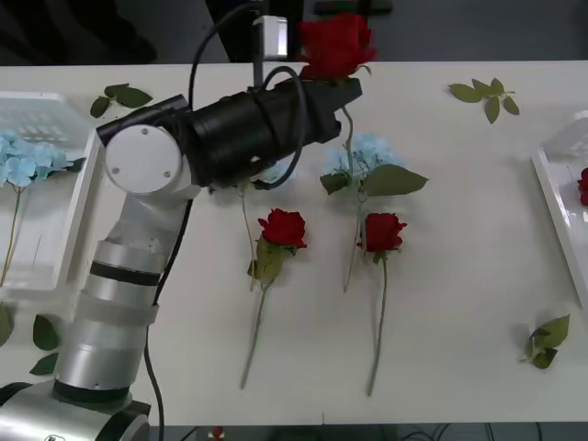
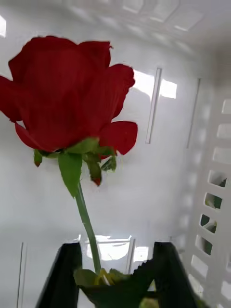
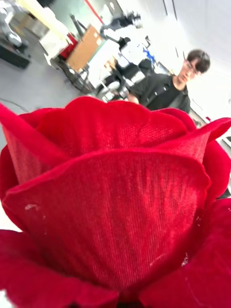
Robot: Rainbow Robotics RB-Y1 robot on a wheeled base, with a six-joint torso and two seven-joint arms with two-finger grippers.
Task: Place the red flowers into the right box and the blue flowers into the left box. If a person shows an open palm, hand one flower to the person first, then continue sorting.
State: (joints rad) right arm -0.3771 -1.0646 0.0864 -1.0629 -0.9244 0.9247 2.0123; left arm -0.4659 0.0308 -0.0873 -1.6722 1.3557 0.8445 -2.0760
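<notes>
The left gripper [image 1: 342, 89] is gripping a red rose [image 1: 334, 43] by its stem, the bloom standing just beyond the fingers at the table's far edge. Below it are lying a blue hydrangea [image 1: 367, 153] and two more roses [image 1: 283, 228]. The right gripper [image 2: 115, 284] is open around another rose's stem inside the right box [image 1: 556, 184]. Blue flowers [image 1: 28, 158] are lying in the left box [image 1: 73, 230].

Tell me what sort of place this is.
Probably a robotics lab or workshop: a white table set with artificial flowers and sorting trays, and behind the held red rose, a cluttered room with carts and equipment.
</notes>
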